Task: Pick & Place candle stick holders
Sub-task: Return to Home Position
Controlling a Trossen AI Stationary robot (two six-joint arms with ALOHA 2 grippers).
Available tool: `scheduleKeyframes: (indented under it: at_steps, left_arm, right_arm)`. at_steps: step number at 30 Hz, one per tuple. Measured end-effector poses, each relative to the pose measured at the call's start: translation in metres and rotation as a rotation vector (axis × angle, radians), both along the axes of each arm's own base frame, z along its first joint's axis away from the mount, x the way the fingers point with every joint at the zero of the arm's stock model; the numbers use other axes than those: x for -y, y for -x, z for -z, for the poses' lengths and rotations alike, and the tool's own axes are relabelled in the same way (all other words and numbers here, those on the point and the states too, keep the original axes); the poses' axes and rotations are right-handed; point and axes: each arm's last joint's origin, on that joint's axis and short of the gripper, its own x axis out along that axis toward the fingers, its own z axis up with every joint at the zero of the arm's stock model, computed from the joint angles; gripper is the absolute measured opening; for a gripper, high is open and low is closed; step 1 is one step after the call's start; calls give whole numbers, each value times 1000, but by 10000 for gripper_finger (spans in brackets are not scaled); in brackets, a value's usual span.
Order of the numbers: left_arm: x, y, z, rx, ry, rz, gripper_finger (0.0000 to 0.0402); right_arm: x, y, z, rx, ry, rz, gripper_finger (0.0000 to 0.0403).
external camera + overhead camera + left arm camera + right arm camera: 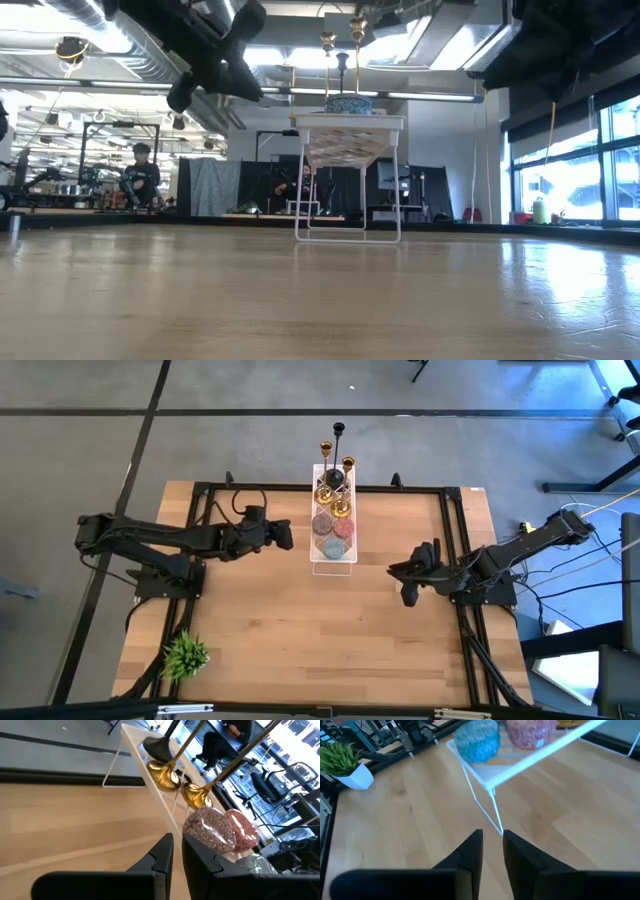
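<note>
Left gripper [285,537]: left of centre in the high view, arm stretched level toward the shelf [333,566], just short of it; fingers pressed almost together, nothing held.
Right gripper [407,578]: right of centre, arm folded, well apart from the shelf; fingers likewise nearly closed, empty.
Black holder [334,477] and gold holders [342,508]: upright at the shelf's far end, top centre.
Candles [333,545]: shelf's near half.
Plant [185,655]: lower left.
</note>
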Motion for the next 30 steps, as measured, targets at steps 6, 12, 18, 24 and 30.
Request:
scheduleKeyframes:
  at_steps: [6,12,18,24,30]
  left_arm:
    - [5,-7,6,-6,10,21,33]
    - [8,-13,9,2,8,33,33]
    - [8,-12,10,-3,1,20,33]
    - [8,-12,10,-2,-1,15,33]
    - [8,-12,9,-2,-1,15,33]
  right_arm:
    - [0,0,8,9,-30,6,80]
    - [0,0,10,-13,-67,-1,79]
    - [5,-5,13,-50,-153,-26,58]
    - [13,-15,6,-15,-127,-160,49]
    - [27,-30,8,10,-95,-298,49]
